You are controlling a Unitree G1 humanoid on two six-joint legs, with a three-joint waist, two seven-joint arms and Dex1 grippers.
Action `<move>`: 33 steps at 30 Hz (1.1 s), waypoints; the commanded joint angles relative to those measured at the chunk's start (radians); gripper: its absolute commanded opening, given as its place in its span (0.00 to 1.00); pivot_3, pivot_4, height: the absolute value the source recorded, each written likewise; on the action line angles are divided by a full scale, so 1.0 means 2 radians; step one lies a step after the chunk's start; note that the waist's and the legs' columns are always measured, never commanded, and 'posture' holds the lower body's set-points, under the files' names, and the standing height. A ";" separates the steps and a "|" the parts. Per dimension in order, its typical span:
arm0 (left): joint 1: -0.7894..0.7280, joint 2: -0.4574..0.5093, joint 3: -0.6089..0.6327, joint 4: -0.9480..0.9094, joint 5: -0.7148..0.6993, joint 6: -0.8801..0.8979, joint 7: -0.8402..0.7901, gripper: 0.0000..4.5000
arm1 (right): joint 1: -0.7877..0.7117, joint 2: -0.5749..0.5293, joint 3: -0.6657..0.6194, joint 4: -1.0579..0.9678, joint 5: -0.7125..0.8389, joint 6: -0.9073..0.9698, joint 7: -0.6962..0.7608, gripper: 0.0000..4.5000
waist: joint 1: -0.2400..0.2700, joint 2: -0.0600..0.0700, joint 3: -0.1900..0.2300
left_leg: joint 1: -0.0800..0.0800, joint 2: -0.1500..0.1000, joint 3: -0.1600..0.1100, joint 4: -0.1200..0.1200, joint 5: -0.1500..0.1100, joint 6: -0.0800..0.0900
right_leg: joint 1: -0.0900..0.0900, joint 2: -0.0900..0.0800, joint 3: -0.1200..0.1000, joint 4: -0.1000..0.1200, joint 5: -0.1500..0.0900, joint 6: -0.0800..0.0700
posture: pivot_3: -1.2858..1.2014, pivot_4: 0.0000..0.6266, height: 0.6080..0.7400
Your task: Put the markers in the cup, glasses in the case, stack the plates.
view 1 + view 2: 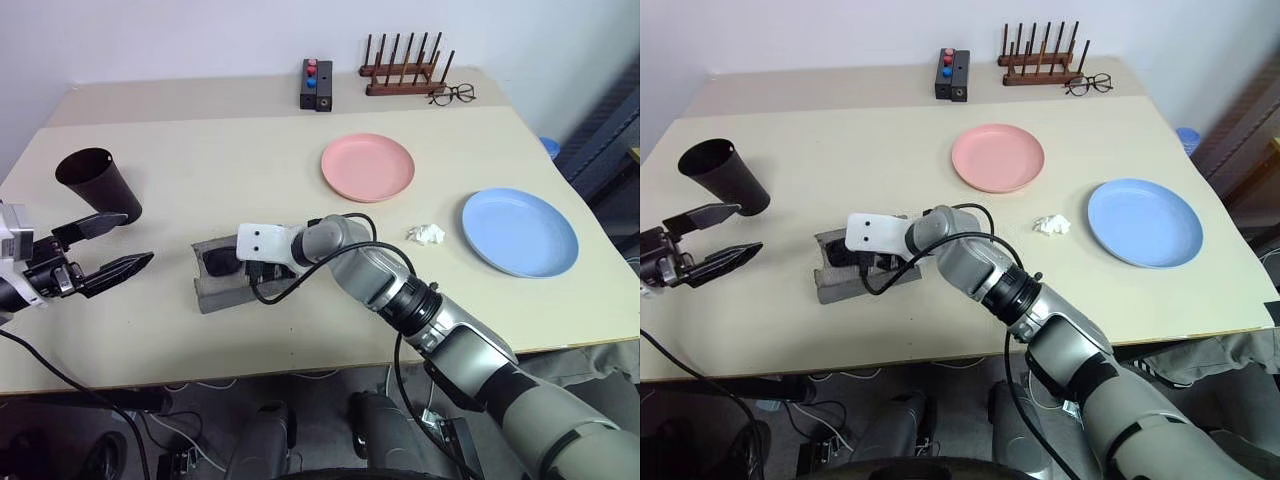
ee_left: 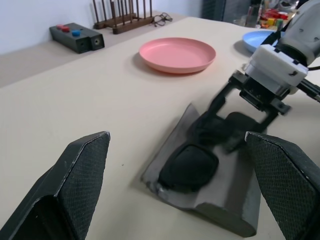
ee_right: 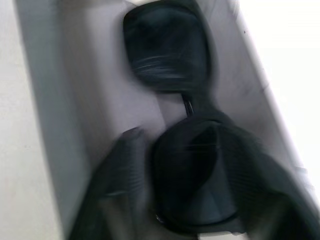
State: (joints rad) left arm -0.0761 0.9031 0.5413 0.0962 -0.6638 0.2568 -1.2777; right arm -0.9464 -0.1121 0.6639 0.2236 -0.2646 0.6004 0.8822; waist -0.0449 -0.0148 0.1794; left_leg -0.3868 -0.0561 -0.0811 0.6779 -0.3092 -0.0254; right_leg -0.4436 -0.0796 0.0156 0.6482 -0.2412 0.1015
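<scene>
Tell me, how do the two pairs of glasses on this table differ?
The black sunglasses have thick frames and dark lenses; the spectacles have thin wire frames and clear lenses. The sunglasses lie in the open grey case near the table's front, under the right gripper; the spectacles rest bare on the table at the far edge, beside the wooden rack. Both lie with their lenses towards the table.

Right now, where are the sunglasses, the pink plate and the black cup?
sunglasses (image 2: pixel 189 167), left wrist view, on a dark lens.
pink plate (image 1: pixel 368 166), left eye view, on its middle.
black cup (image 1: pixel 100 185), left eye view, on its side wall.
</scene>
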 commanded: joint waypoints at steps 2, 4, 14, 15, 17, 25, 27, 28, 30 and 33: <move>-0.005 0.005 0.005 -0.009 -0.002 -0.001 0.001 1.00 | -0.008 0.013 -0.030 -0.024 0.020 0.020 0.003 0.99 | 0.000 0.000 0.000 | 0.000 0.000 0.000 0.000 0.000 0.000 | 0.000 0.000 0.000 0.000 0.000 0.000 | 0.52 0.24 1.00; -0.005 0.005 0.005 -0.009 -0.002 -0.001 0.000 1.00 | -0.021 0.026 -0.062 -0.026 0.037 0.039 -0.007 0.99 | -0.001 0.000 0.000 | 0.000 0.000 0.000 0.000 0.000 0.000 | 0.000 0.000 0.000 0.000 0.000 0.000 | 0.52 0.24 1.00; -0.022 0.005 -0.012 0.002 0.003 0.004 0.006 1.00 | -0.051 0.049 -0.207 -0.082 0.181 0.088 0.009 0.99 | 0.001 0.000 0.000 | 0.000 0.000 0.000 0.000 0.000 0.001 | 0.000 0.000 0.000 0.000 0.000 0.000 | 0.52 0.24 1.00; -0.027 0.005 -0.017 0.003 0.004 0.005 0.007 1.00 | -0.051 0.049 -0.222 -0.085 0.197 0.096 0.008 0.99 | 0.001 0.000 0.000 | 0.000 0.000 0.000 0.000 0.000 0.001 | 0.000 0.000 0.000 0.000 0.000 0.000 | 0.52 0.24 1.00; -0.046 0.006 -0.030 0.008 -0.001 0.030 0.014 1.00 | -0.046 0.037 -0.239 -0.089 0.214 0.097 0.007 0.99 | 0.001 0.000 0.000 | 0.000 0.000 0.000 0.000 -0.001 0.001 | 0.000 0.000 0.000 0.000 0.000 0.000 | 0.52 0.24 1.00; -0.178 -0.030 -0.116 0.087 0.044 0.019 0.030 0.62 | 0.046 -0.056 -0.317 -0.136 0.284 0.066 0.028 1.00 | 0.006 0.000 0.000 | 0.000 0.000 0.000 0.000 0.000 0.001 | 0.000 0.000 -0.001 0.000 0.000 0.000 | 0.52 0.24 1.00; -0.211 -0.044 -0.136 0.118 0.062 0.006 0.028 0.40 | 0.097 -0.107 -0.305 -0.166 0.281 0.031 0.062 1.00 | 0.006 0.000 0.000 | -0.001 -0.001 0.000 0.000 0.000 0.001 | 0.000 0.000 -0.001 -0.001 0.000 0.000 | 0.52 0.24 1.00; -0.226 -0.049 -0.147 0.135 0.075 -0.007 0.027 0.28 | 0.120 -0.130 -0.301 -0.179 0.280 0.016 0.074 1.00 | 0.007 0.000 0.000 | -0.001 -0.001 0.000 0.000 0.000 0.000 | 0.000 0.000 -0.001 0.000 0.000 0.000 | 0.52 0.24 1.00; -0.256 -0.057 -0.164 0.170 0.094 -0.025 0.022 0.05 | 0.147 -0.154 -0.307 -0.193 0.294 0.016 0.078 1.00 | 0.003 0.000 0.000 | -0.001 -0.001 0.000 0.000 0.000 0.001 | 0.000 0.000 -0.001 -0.001 0.000 0.000 | 0.52 0.24 1.00; -0.306 -0.068 -0.197 0.249 0.145 -0.068 0.030 0.01 | 0.172 -0.174 -0.305 -0.211 0.293 0.018 0.065 1.00 | -0.001 0.000 0.000 | -0.001 0.000 0.001 0.000 -0.001 0.001 | -0.001 0.001 0.000 0.000 0.000 0.000 | 0.52 0.24 1.00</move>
State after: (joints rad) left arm -0.6679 0.7541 0.1532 0.5542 -0.4165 0.1699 -1.2242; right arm -0.5937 -0.4551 0.0628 -0.1329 0.2987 0.6495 1.0186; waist -0.0471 -0.0151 0.1796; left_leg -0.3889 -0.0560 -0.0784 0.6788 -0.3105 -0.0228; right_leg -0.4451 -0.0776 0.0153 0.6486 -0.2410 0.1019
